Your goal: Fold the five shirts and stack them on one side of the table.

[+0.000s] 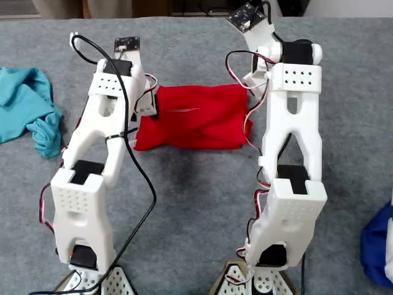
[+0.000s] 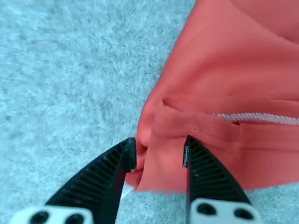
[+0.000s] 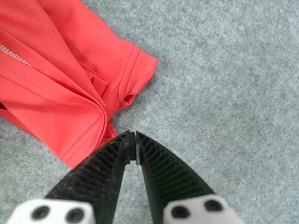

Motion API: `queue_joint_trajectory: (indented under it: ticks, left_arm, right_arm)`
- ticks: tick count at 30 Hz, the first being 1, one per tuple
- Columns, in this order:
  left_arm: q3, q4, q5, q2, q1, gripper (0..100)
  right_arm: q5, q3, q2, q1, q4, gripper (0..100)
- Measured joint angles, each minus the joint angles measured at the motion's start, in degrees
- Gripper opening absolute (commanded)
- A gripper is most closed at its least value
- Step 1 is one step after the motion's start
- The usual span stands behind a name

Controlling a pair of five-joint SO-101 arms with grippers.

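- The table (image 1: 196,203), covered in grey felt, carries everything. Its middle is bare but for the red shirt, which leaves room to work one garment at a time.
- The two arms stand side by side at the near edge. The left arm (image 1: 92,160) and the right arm (image 1: 295,135) both stretch toward the far edge, one at each end of the same shirt, so that the cloth can be handled from both ends at once.
- The red shirt (image 1: 196,120) lies flat between the arms, nearer the far edge than the near one. It is already a rough rectangle with layers doubled over, so I judge it to be mid-fold, not finished.
- The teal shirt (image 1: 24,101) sits crumpled at the table's left edge, well apart from the red one. It looks unfolded and waiting its turn.
- A blue shirt (image 1: 374,246) is bunched at the right edge near the near corner, likewise out of the way.
- The left gripper (image 2: 159,156) has its jaws spread astride the red shirt's doubled hem at its left end. Cloth lies in the gap, placed for a pinch not yet made.
- The right gripper (image 3: 136,142) is at the shirt's right end with its jaws pressed together. A sliver of red shows in the slit, so I judge it pinches a thin edge there, though that is not certain.
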Motion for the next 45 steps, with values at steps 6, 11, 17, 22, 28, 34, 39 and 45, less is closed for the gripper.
queue_joint_trajectory:
  ticks: [6, 11, 17, 22, 28, 34, 39, 45]
  left_arm:
    - [-5.1, 0.0, 0.0, 5.27, 0.0, 17]
    - [-9.93, 1.49, 0.0, 8.26, 0.0, 1]
    - [-13.27, 2.2, 0.0, 10.29, 0.0, 2]
    - [-14.51, 2.55, 0.7, 10.29, 0.0, 2]
    - [-26.11, 7.82, 4.48, 10.37, 0.0, 2]
    - [-45.8, 10.64, 9.41, 10.37, 0.09, 2]
    - [-55.82, 11.16, 11.69, 10.37, 2.29, 2]
    - [-57.32, 11.34, 12.22, 10.37, 8.97, 2]
  right_arm:
    - [0.0, 0.0, 0.0, 0.0, 0.0, 1.9]
    - [0.0, 0.0, 0.0, 0.0, 0.0, 1.9]
    - [0.0, 0.0, 0.0, 0.0, 0.0, 1.9]
    - [0.0, 0.0, 0.0, 0.0, 0.0, 1.9]
    - [0.0, -2.55, 0.0, 0.62, 0.79, 1.9]
    - [0.0, -11.6, 0.0, 8.09, 4.84, 1.9]
    - [2.37, -19.69, 0.0, 13.54, 9.41, 1.9]
    - [5.01, -27.43, 0.0, 17.67, 13.89, 1.9]
